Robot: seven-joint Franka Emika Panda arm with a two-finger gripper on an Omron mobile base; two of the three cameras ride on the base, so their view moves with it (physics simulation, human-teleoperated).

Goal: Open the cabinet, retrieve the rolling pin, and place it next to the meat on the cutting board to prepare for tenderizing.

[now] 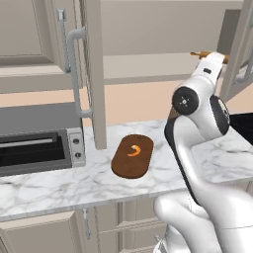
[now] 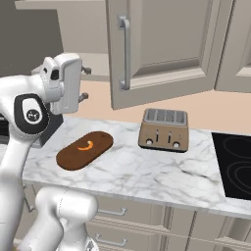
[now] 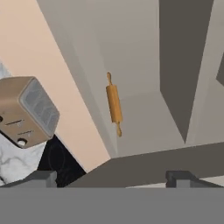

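So the claw (image 3: 111,175) is up at the open cabinet (image 3: 131,57) right now, jaws spread wide with nothing between them, the two dark fingertips (image 3: 43,176) sitting far apart at the bottom of the hand view. Straight out ahead of the claw, lying on the floor of the cabinet, is the rolling pin (image 3: 113,104), light brown wood with little handle ends; it's well clear of the fingers, not touched at all, and it runs roughly lengthwise away from the claw, close to the cabinet's back wall. Both cabinet doors are swung open, one with its long silver bar handle (image 1: 75,74) off to one side of the arm in the left base view, the other (image 2: 162,49) hanging out over the counter in the right base view. Way below the claw on the marble counter (image 1: 59,188) sits the dark oval cutting board (image 1: 132,156) with the little orange curl of meat (image 1: 134,150) on it, toward the far end of the board. The hand view also catches a brown toaster (image 3: 27,111) off to the side and below the claw, and the right base view shows it standing just past the board, next to a black cooktop (image 2: 235,164). There's a toaster oven (image 1: 34,150) on the counter too, on the other side of the board, well below claw height
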